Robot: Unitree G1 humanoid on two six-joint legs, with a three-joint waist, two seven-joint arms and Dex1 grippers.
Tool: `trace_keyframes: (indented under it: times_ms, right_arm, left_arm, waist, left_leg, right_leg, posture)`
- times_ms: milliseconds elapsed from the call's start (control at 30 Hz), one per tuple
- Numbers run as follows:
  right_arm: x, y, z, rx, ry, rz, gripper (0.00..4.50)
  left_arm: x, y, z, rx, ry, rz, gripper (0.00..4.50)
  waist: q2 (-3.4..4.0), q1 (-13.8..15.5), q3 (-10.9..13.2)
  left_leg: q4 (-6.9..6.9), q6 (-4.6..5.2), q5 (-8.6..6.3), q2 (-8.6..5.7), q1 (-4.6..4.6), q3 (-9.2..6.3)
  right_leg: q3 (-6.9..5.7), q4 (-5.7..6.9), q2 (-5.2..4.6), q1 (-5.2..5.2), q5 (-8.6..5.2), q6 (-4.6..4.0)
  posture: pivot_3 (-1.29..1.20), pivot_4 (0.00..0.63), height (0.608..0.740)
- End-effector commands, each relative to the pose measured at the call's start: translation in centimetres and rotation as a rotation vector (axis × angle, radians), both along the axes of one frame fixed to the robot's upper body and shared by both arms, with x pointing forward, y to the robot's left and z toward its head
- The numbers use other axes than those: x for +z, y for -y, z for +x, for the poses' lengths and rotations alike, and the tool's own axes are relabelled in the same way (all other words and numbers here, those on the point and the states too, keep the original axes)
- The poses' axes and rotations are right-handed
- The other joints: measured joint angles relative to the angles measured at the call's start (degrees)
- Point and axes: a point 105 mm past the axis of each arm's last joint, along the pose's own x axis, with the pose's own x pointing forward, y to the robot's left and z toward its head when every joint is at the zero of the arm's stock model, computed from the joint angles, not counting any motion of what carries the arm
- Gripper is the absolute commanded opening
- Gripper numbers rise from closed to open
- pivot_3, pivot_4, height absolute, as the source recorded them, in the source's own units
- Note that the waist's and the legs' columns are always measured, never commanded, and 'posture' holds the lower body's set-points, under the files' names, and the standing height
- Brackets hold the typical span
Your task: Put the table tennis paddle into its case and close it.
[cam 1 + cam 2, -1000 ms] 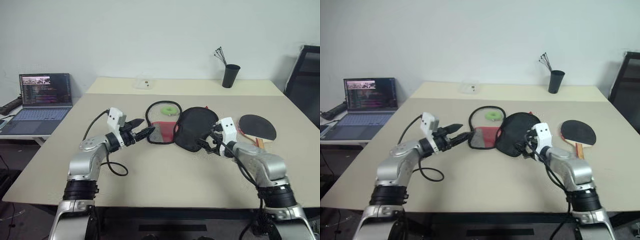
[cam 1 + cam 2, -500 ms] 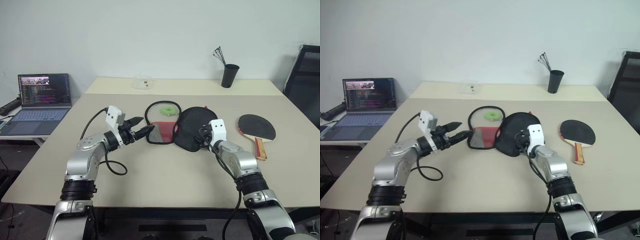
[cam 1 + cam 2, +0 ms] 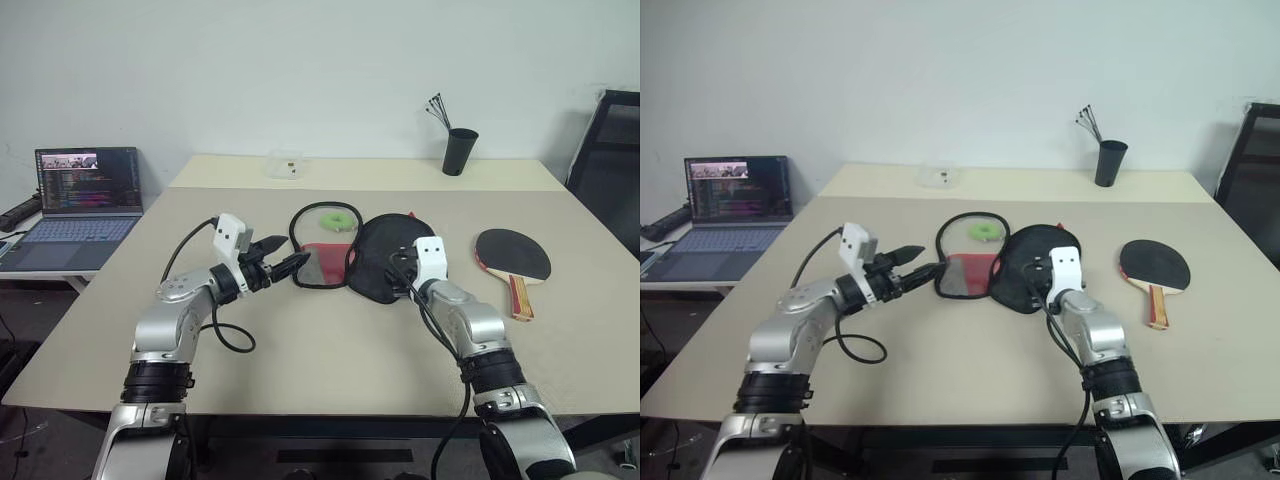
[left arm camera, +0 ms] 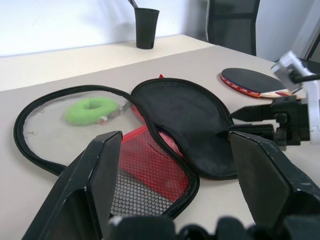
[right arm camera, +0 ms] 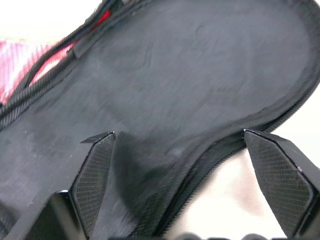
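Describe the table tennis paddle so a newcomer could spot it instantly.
On the beige table, look toward its right side, past the opened black case. There lies the table tennis paddle, flat and untouched: a round black face with a short light wooden handle, rigid, unlike the floppy fabric case.

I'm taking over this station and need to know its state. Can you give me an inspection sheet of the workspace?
Surface: beige table, a second lighter table butted behind it.
Job's things: case unzipped and spread flat; table tennis paddle outside it, to the right, face down flat.
Clutter: green ring on the case's clear flap; black cup with sticks; small clear box.
Grippers: left gripper open beside the mesh edge; right gripper open at the black flap's rim.
Cables: black cable looping from the left arm.
Surroundings: open laptop on a side desk; black chair at right.
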Motion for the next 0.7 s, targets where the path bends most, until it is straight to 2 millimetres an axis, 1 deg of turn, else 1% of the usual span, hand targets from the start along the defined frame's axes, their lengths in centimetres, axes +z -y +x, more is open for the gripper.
trace_keyframes:
  times_ms: [33,233,300,433,500,700]
  right_arm:
    - [1.2,0.1,-0.3,-0.020,0.032,-0.011,4.50]
    - [0.2,-0.3,-0.9,-0.021,-0.028,0.009,4.50]
    - [-0.2,-0.4,-0.8,-0.027,-0.054,0.057,4.50]
    - [-0.2,-1.5,-0.8,0.024,-0.066,0.105,4.50]
    - [-0.2,-2.0,-0.7,0.043,-0.066,0.105,4.50]
    - [-0.1,-2.8,-0.2,0.067,-0.056,0.094,4.50]
  left_arm:
    - [1.6,0.3,-0.4,-0.016,0.063,0.002,3.68]
    - [1.5,0.8,-0.8,-0.049,0.059,-0.007,3.68]
    - [1.6,1.1,-1.2,-0.086,0.051,-0.019,3.68]
    - [1.7,1.3,-1.9,-0.142,0.034,-0.027,3.68]
    - [1.7,1.4,-2.7,-0.200,0.018,-0.014,3.68]
    - [1.7,0.4,-4.2,-0.315,-0.020,0.071,3.68]
  waist:
    - [0.00,0.00,0.00]
    - [0.00,-0.02,0.00]
    - [0.00,-0.03,0.00]
    - [0.00,-0.12,0.00]
    - [0.00,-0.22,0.00]
    - [0.00,-1.47,0.00]
  left_leg:
    - [0.00,0.00,0.00,0.00,0.00,0.00]
    - [0.00,0.00,0.00,0.01,0.00,0.00]
    - [0.00,0.00,0.00,0.00,0.00,0.00]
    - [0.00,0.00,0.00,0.01,0.00,0.01]
    - [0.00,0.00,0.00,0.01,0.01,0.00]
    - [-0.01,0.01,0.01,0.04,0.04,0.01]
  right_leg:
    - [0.00,0.00,0.00,0.00,0.00,0.00]
    - [0.00,0.00,0.00,-0.01,0.00,0.00]
    - [0.00,0.00,0.00,-0.01,0.00,0.00]
    - [-0.01,0.00,0.00,0.00,-0.01,0.00]
    - [-0.01,0.01,0.01,0.00,-0.01,0.00]
    - [-0.01,0.02,0.05,0.00,-0.01,0.00]
  posture:
    - [0.00,0.150,0.740]
    - [0.00,0.150,0.740]
    - [0.00,0.150,0.740]
    - [0.00,0.150,0.740]
    - [0.00,0.150,0.740]
    - [0.00,0.150,0.740]
